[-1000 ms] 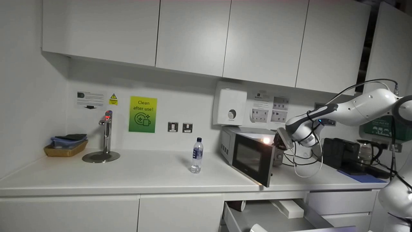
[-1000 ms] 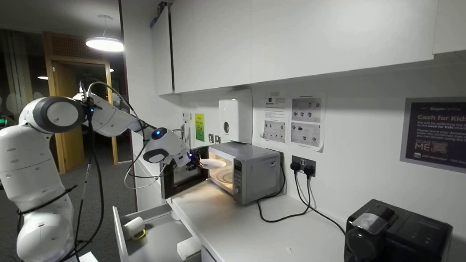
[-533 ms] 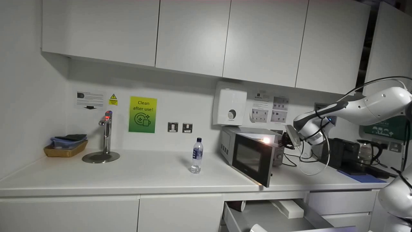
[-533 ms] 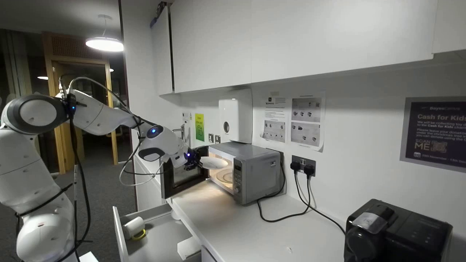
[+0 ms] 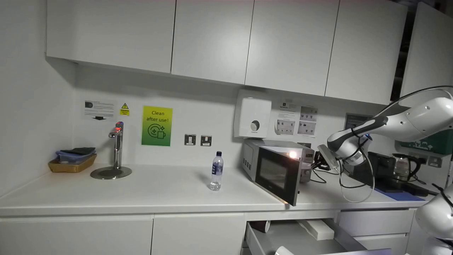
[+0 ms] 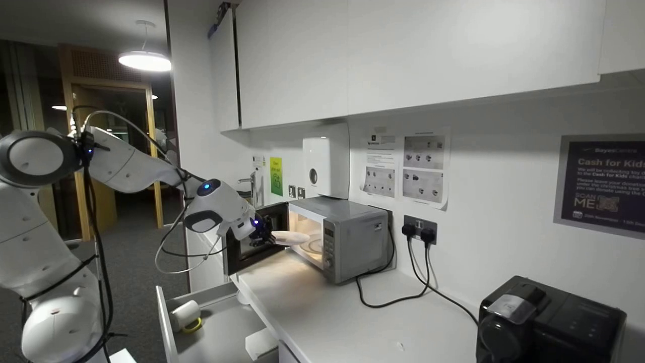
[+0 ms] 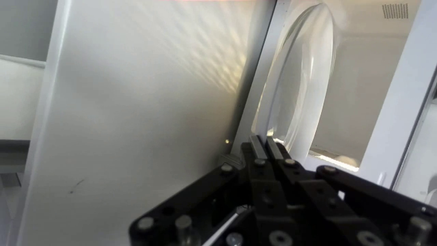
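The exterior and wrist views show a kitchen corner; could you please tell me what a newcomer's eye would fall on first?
Probably the white robot arm, its tool pinching the edge of a white plate at the mouth of the microwave. The microwave's door stands open, with light glowing inside. Below the counter, a drawer is pulled out, with a white mug lying on its side in it.

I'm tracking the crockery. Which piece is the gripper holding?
The white plate, pinched at its edge by the gripper at the open microwave. The white mug with the yellow handle lies in the open drawer.
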Controlling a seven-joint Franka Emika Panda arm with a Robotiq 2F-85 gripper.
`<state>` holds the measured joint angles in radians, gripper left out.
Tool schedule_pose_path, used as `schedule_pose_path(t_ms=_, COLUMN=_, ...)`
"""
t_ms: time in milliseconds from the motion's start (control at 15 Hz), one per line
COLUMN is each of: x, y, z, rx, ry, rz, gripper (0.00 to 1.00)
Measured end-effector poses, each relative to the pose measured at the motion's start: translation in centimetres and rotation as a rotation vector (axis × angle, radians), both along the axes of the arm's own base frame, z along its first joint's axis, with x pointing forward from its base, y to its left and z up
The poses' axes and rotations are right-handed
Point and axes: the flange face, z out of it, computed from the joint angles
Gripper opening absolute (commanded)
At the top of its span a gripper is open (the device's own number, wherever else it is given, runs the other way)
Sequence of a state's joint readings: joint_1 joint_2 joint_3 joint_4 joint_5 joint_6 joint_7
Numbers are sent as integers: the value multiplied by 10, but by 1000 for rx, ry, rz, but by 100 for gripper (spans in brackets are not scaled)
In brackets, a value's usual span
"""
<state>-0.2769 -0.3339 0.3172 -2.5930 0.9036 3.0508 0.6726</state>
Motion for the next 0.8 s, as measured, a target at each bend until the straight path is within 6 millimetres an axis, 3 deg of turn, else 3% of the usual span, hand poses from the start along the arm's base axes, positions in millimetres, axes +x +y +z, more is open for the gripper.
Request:
schedule_pose_path(t_ms=333, x=-15, y=0, z=15, rx=-100, ry=-14, rz=125, gripper=1)
schedule_pose_path(t_ms=800, x=-27, y=-19, z=38, rx=-91, ry=-72, rz=100, gripper=3)
